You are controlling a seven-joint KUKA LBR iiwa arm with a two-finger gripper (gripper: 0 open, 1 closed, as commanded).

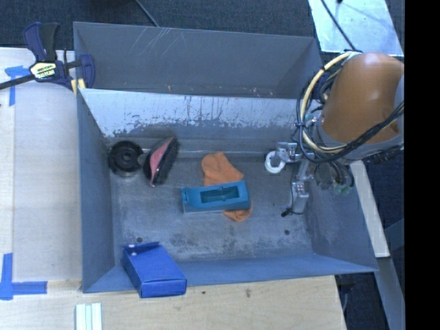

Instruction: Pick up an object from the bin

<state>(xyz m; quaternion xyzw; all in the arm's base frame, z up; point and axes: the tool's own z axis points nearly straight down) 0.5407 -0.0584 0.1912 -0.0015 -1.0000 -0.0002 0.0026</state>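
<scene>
My gripper hangs low at the right side of the bin, just above the floor and close to the right wall. Nothing shows in it. The nearest loose thing is a white ring, right at the gripper's left side. A blue rectangular holder lies flat in the middle of the bin a short way to the gripper's left. It rests on an orange cloth, which sticks out behind it and under its right end.
A pink and black brush and a black round cap lie at the back left. A blue box leans in the front left corner. The arm with its orange cover and cables stands over the right rim.
</scene>
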